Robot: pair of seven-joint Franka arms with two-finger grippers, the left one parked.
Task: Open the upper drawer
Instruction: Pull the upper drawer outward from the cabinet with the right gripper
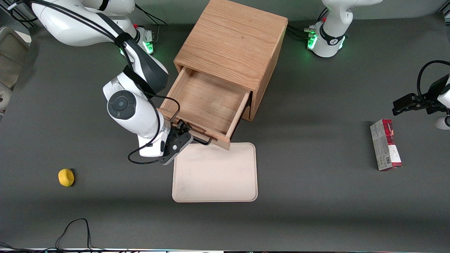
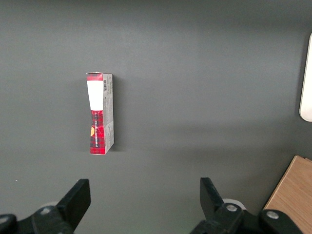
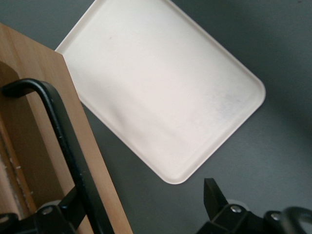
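Note:
The upper drawer (image 1: 207, 102) of the wooden cabinet (image 1: 232, 38) stands pulled far out toward the front camera, and its shallow tray is bare. Its black wire handle (image 1: 202, 140) sticks out from the drawer front. My right gripper (image 1: 182, 130) is at that handle, at the end toward the working arm. In the right wrist view the gripper (image 3: 144, 204) is open with its fingers wide apart. The handle (image 3: 58, 126) and the drawer front's edge (image 3: 44, 73) run close beside one finger (image 3: 73, 207). The lower drawer is hidden under the upper one.
A cream tray (image 1: 214, 175) lies on the table just in front of the open drawer, also in the wrist view (image 3: 165, 92). A yellow fruit (image 1: 66, 177) lies toward the working arm's end. A red and white box (image 1: 385, 144) lies toward the parked arm's end.

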